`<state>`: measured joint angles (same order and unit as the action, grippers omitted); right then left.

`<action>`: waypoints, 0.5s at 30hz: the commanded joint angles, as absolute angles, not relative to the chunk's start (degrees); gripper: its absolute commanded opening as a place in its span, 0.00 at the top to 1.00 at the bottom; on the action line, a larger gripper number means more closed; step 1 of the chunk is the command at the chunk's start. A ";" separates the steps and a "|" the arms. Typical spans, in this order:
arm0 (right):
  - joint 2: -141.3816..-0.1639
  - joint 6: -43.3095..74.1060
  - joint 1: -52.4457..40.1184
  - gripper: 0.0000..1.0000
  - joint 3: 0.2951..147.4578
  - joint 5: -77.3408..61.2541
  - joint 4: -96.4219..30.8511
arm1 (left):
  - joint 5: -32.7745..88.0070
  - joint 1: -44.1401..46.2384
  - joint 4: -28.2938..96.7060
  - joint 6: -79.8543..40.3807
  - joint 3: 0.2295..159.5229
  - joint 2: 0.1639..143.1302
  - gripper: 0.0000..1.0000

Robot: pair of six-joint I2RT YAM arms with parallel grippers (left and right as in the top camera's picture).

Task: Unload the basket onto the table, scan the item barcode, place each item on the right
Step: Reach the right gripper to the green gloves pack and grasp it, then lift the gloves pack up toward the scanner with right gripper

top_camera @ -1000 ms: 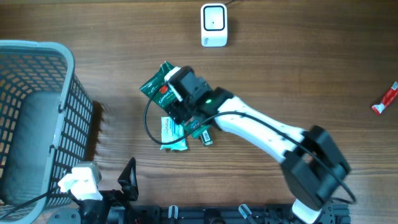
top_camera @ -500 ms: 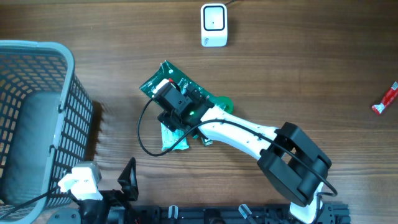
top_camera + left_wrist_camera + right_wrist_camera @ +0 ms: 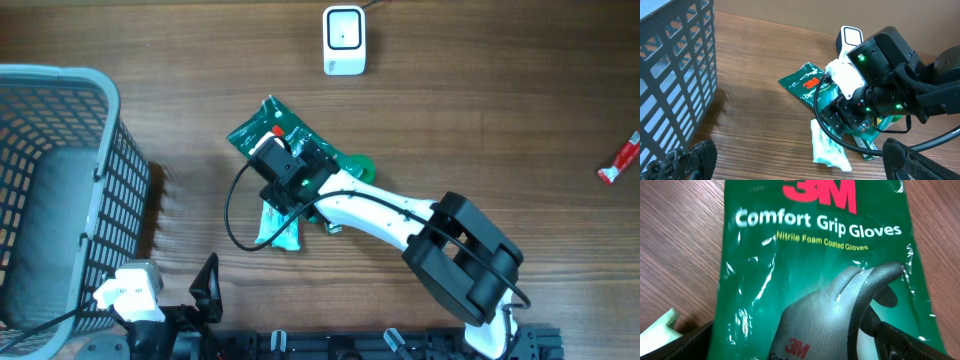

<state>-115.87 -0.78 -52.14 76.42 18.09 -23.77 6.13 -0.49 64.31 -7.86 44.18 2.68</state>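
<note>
The item is a green 3M Comfort Grip Gloves packet [image 3: 262,128] lying flat on the wooden table; no barcode shows on its upward face [image 3: 815,255]. The white scanner [image 3: 343,40] stands at the back of the table, apart from it. My right gripper [image 3: 284,168] hangs low over the packet's near end, open. Its dark fingertips [image 3: 900,342] sit at either side of the packet without closing on it. The left wrist view shows the same packet [image 3: 804,84] partly under the right gripper [image 3: 842,112]. My left gripper [image 3: 800,162] is open and empty by the front edge.
A grey mesh basket [image 3: 60,190] fills the left side. A pale green-white packet [image 3: 281,226] and a small green box [image 3: 331,222] lie just in front of the gloves packet. A red item [image 3: 618,160] lies at the far right edge.
My right gripper has settled lower over the gloves packet, and more of the packet's far end now shows. The left arm has not moved.
</note>
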 commanded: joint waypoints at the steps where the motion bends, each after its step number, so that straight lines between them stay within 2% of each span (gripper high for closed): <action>1: -117.78 -1.52 -54.02 0.00 76.27 22.55 -24.53 | 7.01 -0.82 64.16 -8.16 44.14 2.33 0.00; 6: -117.80 -1.52 -56.14 0.00 76.27 24.64 -24.56 | 7.01 -0.82 64.16 -8.16 44.14 2.33 0.00; 11: -118.74 -1.43 -54.87 0.00 76.27 31.77 -24.51 | 7.01 -0.82 64.18 -8.19 44.14 2.33 0.00; 15: -118.89 -1.37 -53.30 0.00 76.27 31.70 -25.21 | 7.01 -0.82 64.18 -8.16 44.14 2.33 0.00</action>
